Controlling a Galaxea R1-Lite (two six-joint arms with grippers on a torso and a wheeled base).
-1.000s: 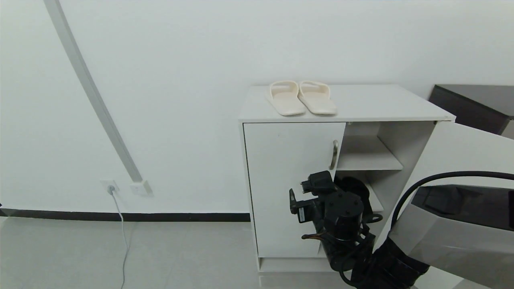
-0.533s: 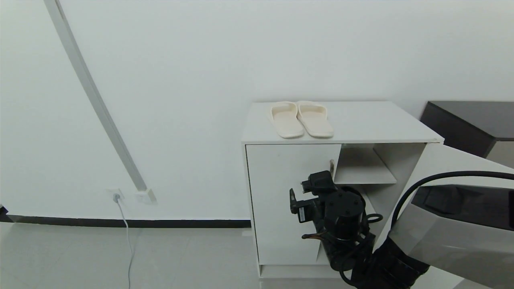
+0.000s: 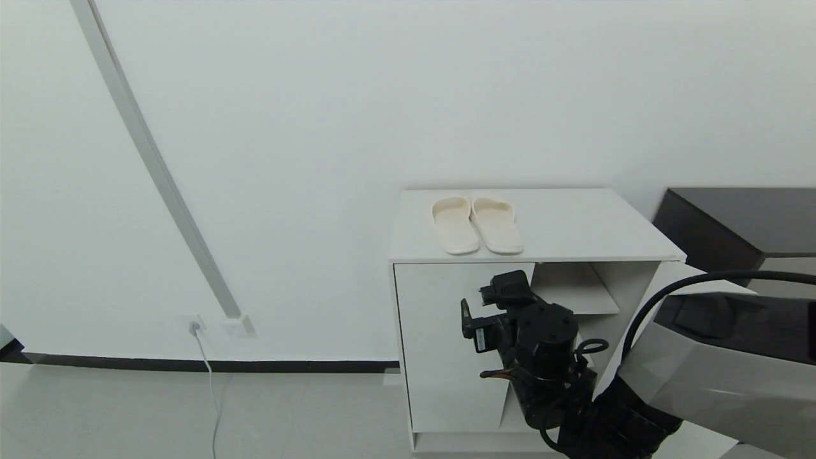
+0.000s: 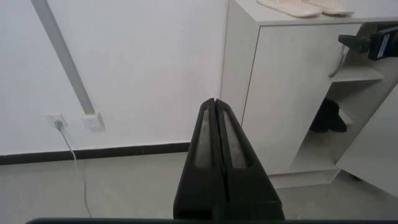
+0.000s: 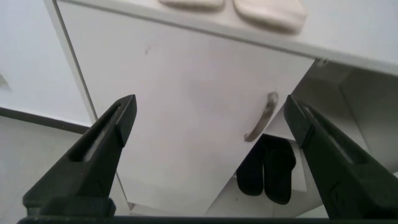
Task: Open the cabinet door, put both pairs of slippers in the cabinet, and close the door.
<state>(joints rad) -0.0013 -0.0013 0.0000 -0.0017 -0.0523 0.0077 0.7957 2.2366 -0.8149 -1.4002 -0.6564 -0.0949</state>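
Your right gripper (image 5: 209, 107) gapes wide and the left gripper (image 4: 215, 106) is clamped on nothing; the cream slippers (image 3: 477, 224) atop the cabinet (image 3: 574, 223) look light and squashy, so pinch their adjoining inner edges.

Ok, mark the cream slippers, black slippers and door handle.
Cream slippers (image 3: 454, 224), head view, left slipper's insole.
Black slippers (image 5: 280, 177), right wrist view, one slipper's upper.
Handle (image 5: 263, 118), right wrist view, mid-bar.

readable text: none | cabinet (image 3: 440, 357): no legible print | slippers (image 3: 478, 226): no legible print
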